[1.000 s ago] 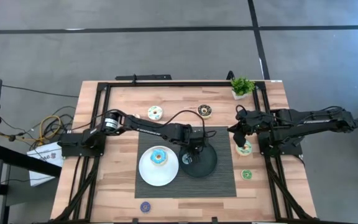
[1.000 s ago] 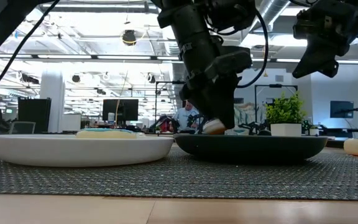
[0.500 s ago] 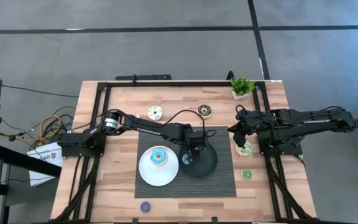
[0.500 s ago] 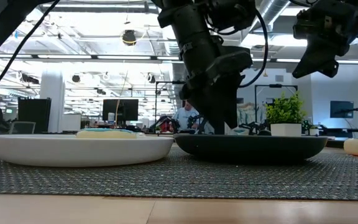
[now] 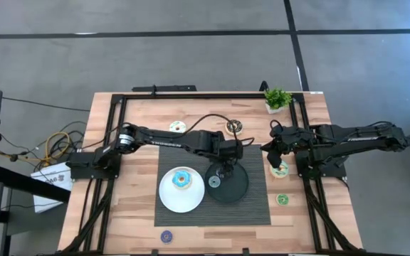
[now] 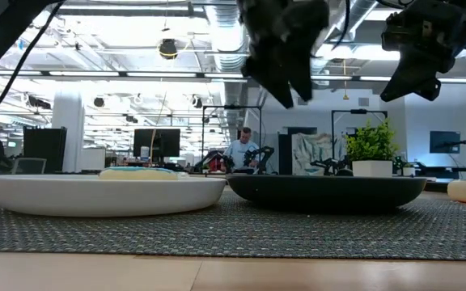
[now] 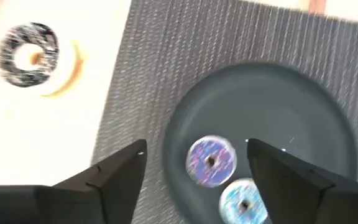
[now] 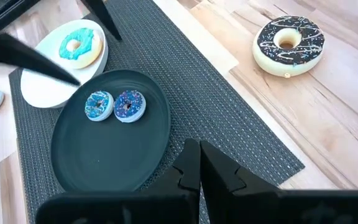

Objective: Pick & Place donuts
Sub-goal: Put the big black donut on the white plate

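Donuts, purple (image 8: pixel 129 106) and small blue (image 8: pixel 99 104), lie touching on my black plate (image 8: pixel 92 162). Left gripper (image 7: pixel 194 163) hovers above, fingers spread and empty (right gripper (image 8: pixel 199 163) closed, near the mat's right edge).

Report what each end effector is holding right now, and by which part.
Nothing is held. The left end effector is open and empty above the black plate, where the small purple donut and small blue donut lie. The right end effector is shut on nothing.
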Robot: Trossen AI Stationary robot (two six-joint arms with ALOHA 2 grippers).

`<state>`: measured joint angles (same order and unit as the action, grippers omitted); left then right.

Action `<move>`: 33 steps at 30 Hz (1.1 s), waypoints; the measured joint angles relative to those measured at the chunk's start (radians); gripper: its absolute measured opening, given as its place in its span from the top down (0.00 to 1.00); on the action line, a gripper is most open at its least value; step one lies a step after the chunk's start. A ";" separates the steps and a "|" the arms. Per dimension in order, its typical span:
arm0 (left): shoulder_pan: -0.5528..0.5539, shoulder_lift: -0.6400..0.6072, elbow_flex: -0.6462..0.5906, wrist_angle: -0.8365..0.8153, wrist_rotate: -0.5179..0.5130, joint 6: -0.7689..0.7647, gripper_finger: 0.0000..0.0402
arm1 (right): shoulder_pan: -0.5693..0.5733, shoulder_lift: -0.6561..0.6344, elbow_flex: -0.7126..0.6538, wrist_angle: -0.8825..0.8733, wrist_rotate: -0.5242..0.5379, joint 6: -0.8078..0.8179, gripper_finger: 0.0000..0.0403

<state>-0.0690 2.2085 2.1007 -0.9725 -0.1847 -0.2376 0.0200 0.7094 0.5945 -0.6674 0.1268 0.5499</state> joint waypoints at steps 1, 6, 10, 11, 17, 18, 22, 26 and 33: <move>-0.005 -0.010 0.001 -0.013 -0.017 0.022 0.38 | 0.000 0.000 0.000 0.000 0.001 0.000 1.00; -0.006 -0.064 -0.006 -0.115 -0.006 0.110 0.66 | 0.000 0.000 0.000 0.002 0.001 0.000 1.00; 0.016 -0.123 -0.087 -0.077 0.059 0.125 0.91 | 0.000 0.000 0.000 0.002 0.001 0.000 1.00; 0.019 -0.145 -0.120 -0.053 0.064 0.124 0.95 | 0.000 0.000 0.000 0.002 0.001 0.000 1.00; 0.014 -0.350 -0.430 0.117 0.054 0.083 0.97 | 0.000 0.000 0.000 0.005 0.001 0.000 1.00; 0.013 -0.398 -0.495 0.164 0.050 0.069 0.98 | 0.000 0.000 0.000 0.006 0.001 0.000 1.00; 0.006 -0.597 -0.759 0.355 0.048 0.010 0.99 | 0.000 0.000 0.000 0.010 0.005 0.043 1.00; -0.013 -0.807 -0.996 0.494 0.049 -0.057 1.00 | -0.008 0.033 0.000 0.075 0.055 0.052 1.00; -0.030 -1.178 -1.343 0.637 0.026 -0.117 1.00 | -0.079 0.215 0.013 0.310 0.089 -0.032 0.95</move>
<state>-0.0994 1.0306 0.7575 -0.3353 -0.1583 -0.3544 -0.0585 0.9246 0.6071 -0.3574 0.2161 0.5182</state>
